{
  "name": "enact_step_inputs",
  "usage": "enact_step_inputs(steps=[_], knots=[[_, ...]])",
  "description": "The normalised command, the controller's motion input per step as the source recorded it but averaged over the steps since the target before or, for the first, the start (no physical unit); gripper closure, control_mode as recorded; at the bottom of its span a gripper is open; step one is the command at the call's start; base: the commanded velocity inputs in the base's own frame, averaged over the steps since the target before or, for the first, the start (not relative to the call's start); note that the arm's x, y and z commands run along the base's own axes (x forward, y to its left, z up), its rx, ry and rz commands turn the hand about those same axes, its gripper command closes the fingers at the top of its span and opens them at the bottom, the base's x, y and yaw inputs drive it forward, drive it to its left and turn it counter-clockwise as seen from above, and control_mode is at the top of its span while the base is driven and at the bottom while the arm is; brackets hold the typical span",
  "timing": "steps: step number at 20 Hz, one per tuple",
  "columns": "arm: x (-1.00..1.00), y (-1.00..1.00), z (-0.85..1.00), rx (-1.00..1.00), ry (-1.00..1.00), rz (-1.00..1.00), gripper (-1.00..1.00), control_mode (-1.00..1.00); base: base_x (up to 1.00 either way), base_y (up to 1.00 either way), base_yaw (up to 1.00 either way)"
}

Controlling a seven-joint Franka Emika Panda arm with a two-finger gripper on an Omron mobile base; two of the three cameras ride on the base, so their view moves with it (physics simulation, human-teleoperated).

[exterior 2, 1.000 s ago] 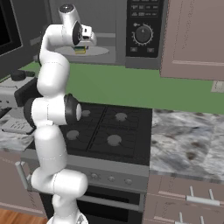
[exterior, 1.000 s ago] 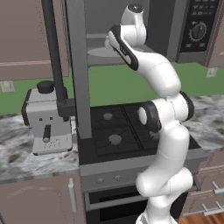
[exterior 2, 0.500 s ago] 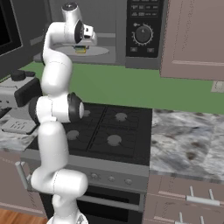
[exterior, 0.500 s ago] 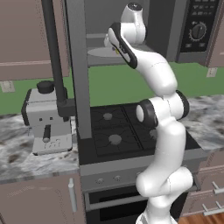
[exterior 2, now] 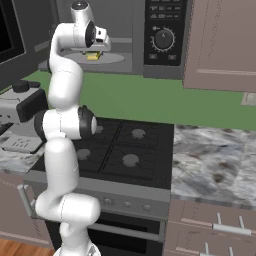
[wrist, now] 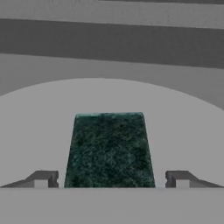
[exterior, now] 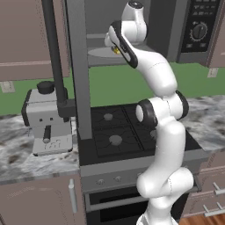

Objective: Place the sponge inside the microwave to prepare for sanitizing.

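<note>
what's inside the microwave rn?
The sponge, green side up, lies on the pale turntable in the microwave cavity, between the open claw tips. The claw hides part of it from the base views.

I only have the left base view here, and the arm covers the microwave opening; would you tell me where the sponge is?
Observer: The sponge lies on the round turntable inside the microwave, as the right base view shows.
Operator: Thank you. Is the gripper clamped on it?
Observer: No. In the hand view the gripper is open, each fingertip standing clear of the sponge's sides.
Operator: Which face of the sponge is up?
Observer: The dark green layer faces the hand camera; the right base view shows the yellow side below it.
</note>
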Motion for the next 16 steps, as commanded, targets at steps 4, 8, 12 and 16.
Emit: enact_step_inputs(steps=[4,8,12,16], knots=[[-0.25,0.0,0.1,0.0,-0.09,0.0,-1.0,-1.0,0.0,0.0,0.0],[-0.49,0.0,0.05,0.0,-0.16,0.0,-1.0,-1.0,0.0,0.0,0.0],[-0.72,0.0,-0.03,0.0,-0.26,0.0,-1.0,-1.0,0.0,0.0,0.0],[-0.74,-0.01,-0.41,-0.02,-0.36,-0.02,-1.0,-1.0,0.0,0.0,0.0]])
